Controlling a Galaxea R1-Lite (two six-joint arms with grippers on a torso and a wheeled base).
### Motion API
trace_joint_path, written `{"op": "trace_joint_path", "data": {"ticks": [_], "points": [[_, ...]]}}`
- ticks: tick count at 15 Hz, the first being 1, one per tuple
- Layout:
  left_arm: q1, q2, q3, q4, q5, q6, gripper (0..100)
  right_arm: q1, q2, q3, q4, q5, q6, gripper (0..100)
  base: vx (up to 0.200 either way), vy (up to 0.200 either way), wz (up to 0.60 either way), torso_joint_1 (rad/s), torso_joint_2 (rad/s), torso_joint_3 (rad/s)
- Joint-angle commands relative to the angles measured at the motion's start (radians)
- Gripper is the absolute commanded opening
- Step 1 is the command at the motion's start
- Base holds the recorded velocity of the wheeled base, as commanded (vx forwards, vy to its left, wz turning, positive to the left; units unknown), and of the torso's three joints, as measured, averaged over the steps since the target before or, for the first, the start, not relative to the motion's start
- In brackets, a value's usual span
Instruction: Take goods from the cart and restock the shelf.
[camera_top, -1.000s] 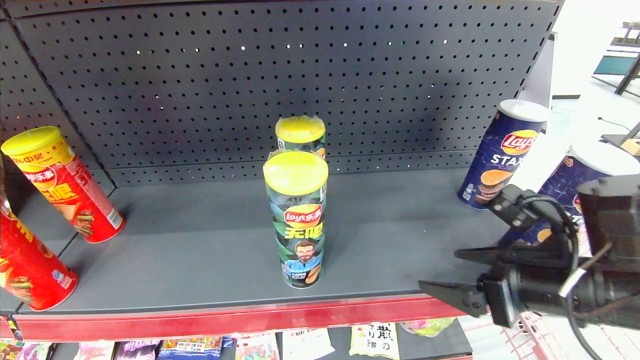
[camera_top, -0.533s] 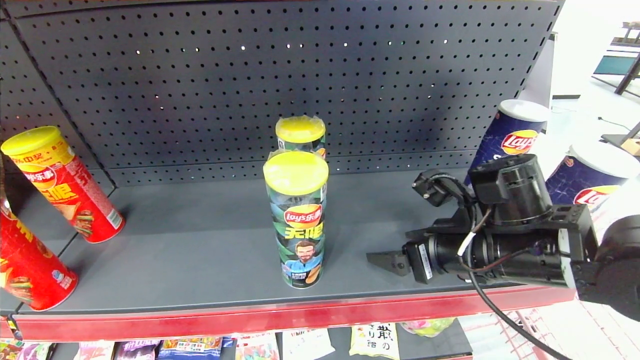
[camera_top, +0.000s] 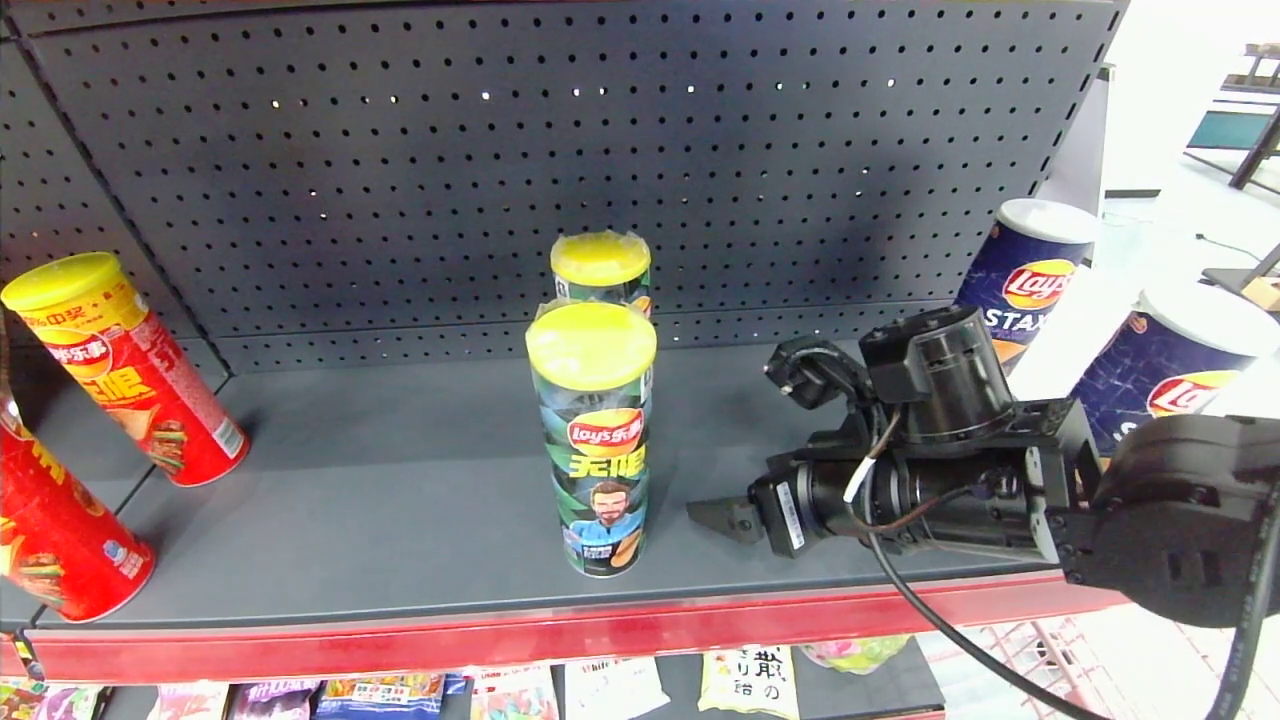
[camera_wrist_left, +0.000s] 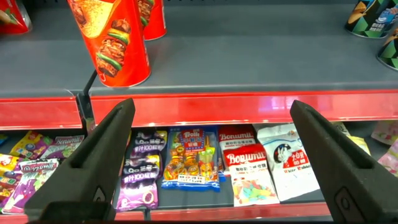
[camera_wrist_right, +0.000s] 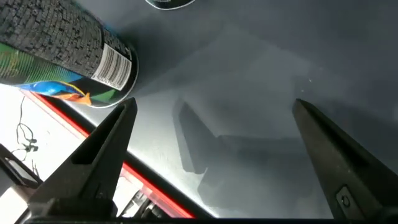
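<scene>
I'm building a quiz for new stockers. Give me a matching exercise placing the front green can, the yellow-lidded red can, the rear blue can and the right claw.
1. front green can
2. yellow-lidded red can
3. rear blue can
4. right claw

A. right end of the shelf
B. open, over the shelf
C. middle, near the front edge
D. left side

Pairs: 1-C, 2-D, 3-A, 4-B.

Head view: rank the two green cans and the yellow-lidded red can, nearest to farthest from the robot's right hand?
From the right hand:
1. Front green can, just left of it.
2. Rear green can, behind the first.
3. Yellow-lidded red can, far left.
</scene>
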Motion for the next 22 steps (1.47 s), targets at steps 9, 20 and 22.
{"op": "trace_joint_path", "data": {"ticks": [9,20,22], "points": [[0.000,0.001,0.000,0.000,0.002,0.000,100,0.057,0.056,-0.034,-0.035,-0.023,-0.007,100,0.000,0.000,0.00,0.000,0.00,0.000],[0.000,0.001,0.000,0.000,0.001,0.000,100,0.074,0.076,-0.055,-0.034,-0.025,-0.006,100,0.000,0.000,0.00,0.000,0.00,0.000],[0.000,0.001,0.000,0.000,0.001,0.000,100,0.071,0.067,-0.048,-0.034,-0.025,-0.006,100,0.000,0.000,0.00,0.000,0.00,0.000]]}}
